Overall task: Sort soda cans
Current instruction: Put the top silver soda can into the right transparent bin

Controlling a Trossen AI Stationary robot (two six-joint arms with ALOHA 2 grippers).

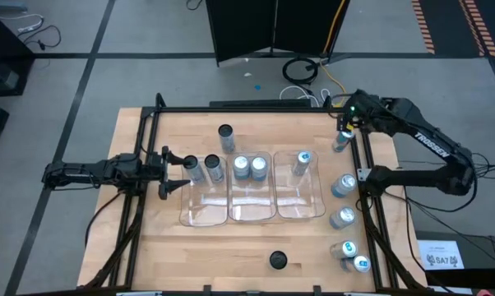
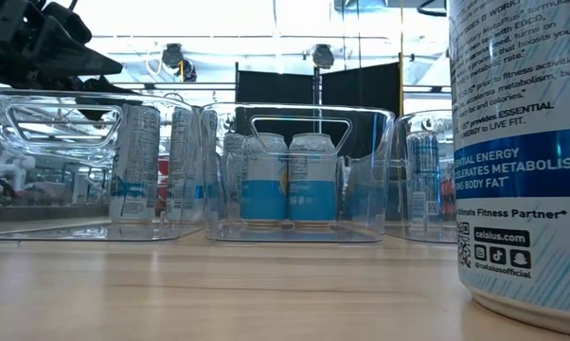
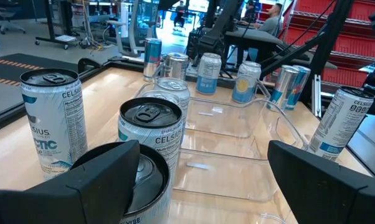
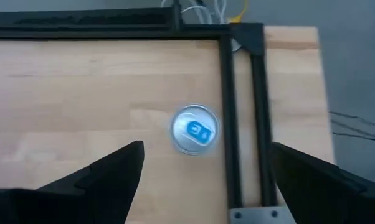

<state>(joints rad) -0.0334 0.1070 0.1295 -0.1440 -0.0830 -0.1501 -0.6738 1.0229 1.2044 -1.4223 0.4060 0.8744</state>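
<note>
Three clear trays (image 1: 231, 215) stand side by side mid-table. The left one holds two dark-topped soda cans (image 1: 214, 168), the middle one two cans (image 1: 249, 167), and the right one a single blue-topped can (image 1: 302, 162). More cans stand upright along the table's right edge (image 1: 344, 185). My right gripper (image 1: 344, 123) hangs open over the farthest of them (image 4: 195, 129), fingers pointing down, well above its top. My left gripper (image 1: 182, 171) waits open and level at the left tray's left side, beside the nearest dark-topped can (image 3: 144, 180).
One dark-topped can (image 1: 225, 136) stands on the table beyond the trays, another (image 1: 278, 261) near the front edge, looming large in the low view (image 2: 522, 152). A black frame rail (image 4: 228, 118) runs just right of the can under my right gripper.
</note>
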